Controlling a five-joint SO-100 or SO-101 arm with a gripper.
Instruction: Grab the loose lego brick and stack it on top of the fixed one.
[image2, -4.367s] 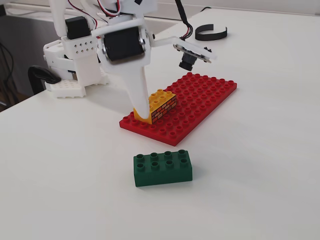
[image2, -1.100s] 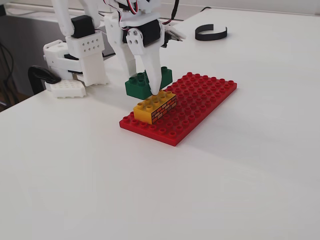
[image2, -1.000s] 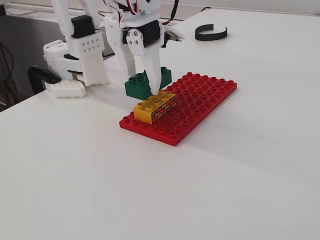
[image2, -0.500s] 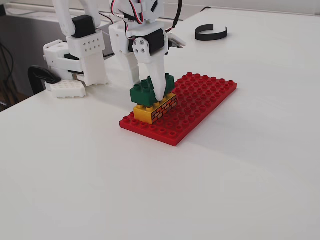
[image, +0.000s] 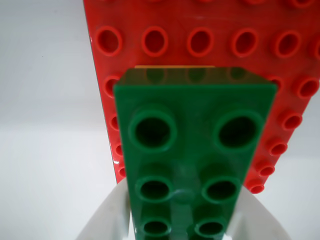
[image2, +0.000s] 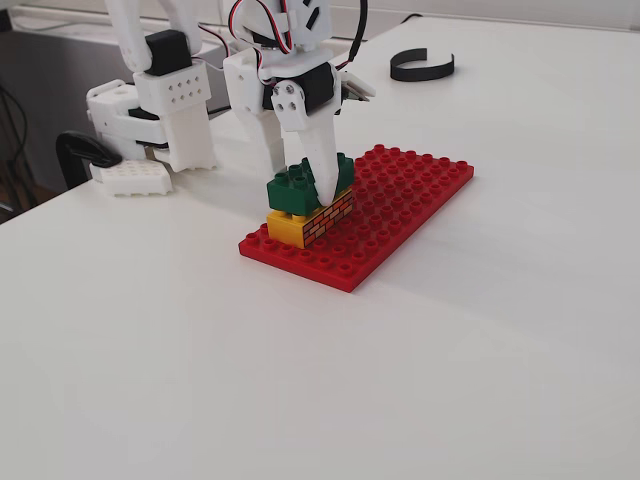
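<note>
The dark green loose lego brick (image2: 300, 184) rests on top of the yellow brick-patterned fixed one (image2: 312, 222), which stands near the left end of the red baseplate (image2: 400, 195). My gripper (image2: 311, 193) is shut on the green brick, one white finger (image2: 324, 178) down its front side. In the wrist view the green brick (image: 195, 145) fills the middle, held between white fingers (image: 107, 215) at the bottom edge. Only a thin yellow strip of the fixed brick (image: 175, 66) peeks out beyond it, over the baseplate (image: 200, 40).
The arm's white base (image2: 150, 120) and a black clamp (image2: 85, 150) stand at the back left by the table's edge. A black curved band (image2: 422, 66) lies at the back right. White tabletop (image2: 400, 380) surrounds the baseplate.
The gripper carried the green brick from behind and above the yellow brick forward and down onto its top. Several seconds ago the green brick lay on the table in front of the baseplate.
</note>
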